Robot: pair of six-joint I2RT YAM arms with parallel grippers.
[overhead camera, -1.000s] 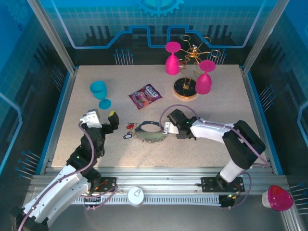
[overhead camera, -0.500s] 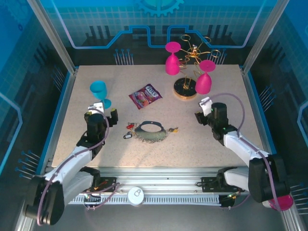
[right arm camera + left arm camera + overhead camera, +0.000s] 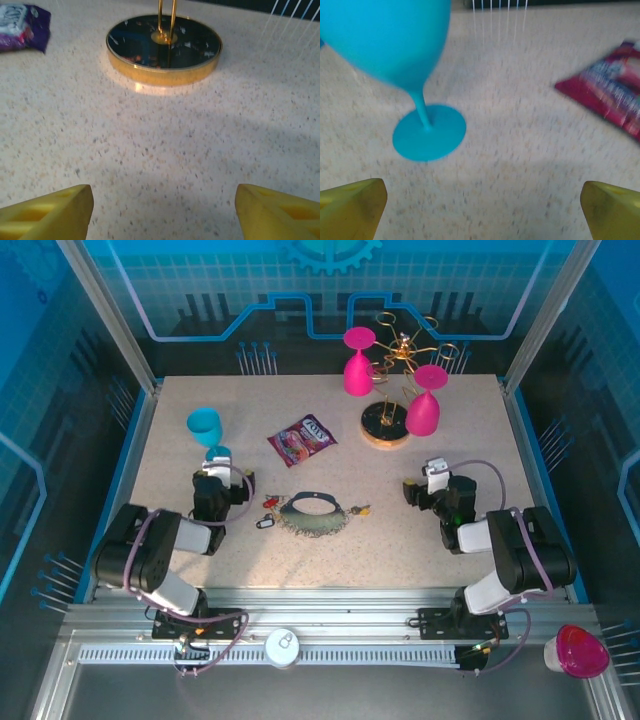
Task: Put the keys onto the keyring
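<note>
Our two arms sit folded back, elbows low by the bases. Our left gripper [image 3: 218,483] points forward, yellow fingers [image 3: 351,207] spread wide; our right gripper [image 3: 425,487] matches it, fingers [image 3: 50,210] parted, both empty.

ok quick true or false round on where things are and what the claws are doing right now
1. The blue goblet stands upright. True.
2. The right claw grips the keyring. False: it is open and empty, facing the gold rack's base.
3. The snack packet lies between the goblet and the rack's base. True.
4. The left claw is shut. False: its fingers stand wide apart.
</note>
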